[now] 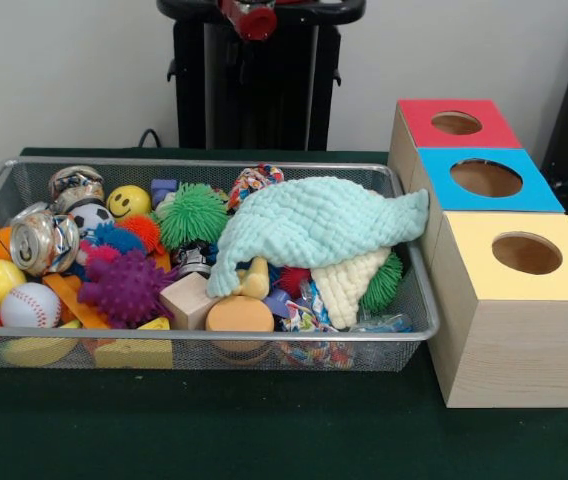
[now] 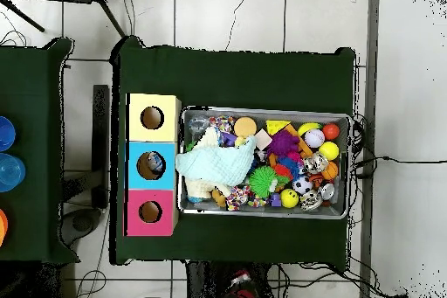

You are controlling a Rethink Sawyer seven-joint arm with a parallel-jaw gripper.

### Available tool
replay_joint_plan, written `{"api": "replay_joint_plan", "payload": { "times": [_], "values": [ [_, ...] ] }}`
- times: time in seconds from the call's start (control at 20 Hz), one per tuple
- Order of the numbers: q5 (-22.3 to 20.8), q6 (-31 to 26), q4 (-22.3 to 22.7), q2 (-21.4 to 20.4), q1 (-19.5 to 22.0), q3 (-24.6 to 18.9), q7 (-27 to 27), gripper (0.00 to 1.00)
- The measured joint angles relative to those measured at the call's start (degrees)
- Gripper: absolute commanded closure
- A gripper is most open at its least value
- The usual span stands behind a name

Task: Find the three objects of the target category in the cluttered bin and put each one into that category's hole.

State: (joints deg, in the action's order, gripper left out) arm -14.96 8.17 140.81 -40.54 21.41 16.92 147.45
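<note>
Looking at the worktop (image 1: pixel 264 440), we see a wire bin (image 1: pixel 419 300) full of toys: a mint cloth (image 1: pixel 314 225) lies over its side nearest three boxes with a red hole (image 1: pixel 456 123), a blue hole (image 1: pixel 486 178) and a yellow hole (image 1: pixel 527 253). The hand (image 1: pixel 254 18) is drawn back; we cannot tell its state.

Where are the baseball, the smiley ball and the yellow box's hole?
baseball (image 1: pixel 30 304): front view, middle of its white skin.
smiley ball (image 1: pixel 128 202): front view, on its face.
yellow box's hole (image 1: pixel 527 253): front view, the dark opening.
</note>
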Motion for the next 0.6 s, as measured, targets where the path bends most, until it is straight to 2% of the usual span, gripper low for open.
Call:
{"api": "replay_joint_plan", "payload": {
  "times": [0.2,0.6],
  "values": [
    [3.9,0.0,0.0,1.1,-3.3,0.0,0.0,0.0],
    [10.2,0.0,0.0,1.8,-6.8,-0.6,0.0,0.0]
  ]
}}
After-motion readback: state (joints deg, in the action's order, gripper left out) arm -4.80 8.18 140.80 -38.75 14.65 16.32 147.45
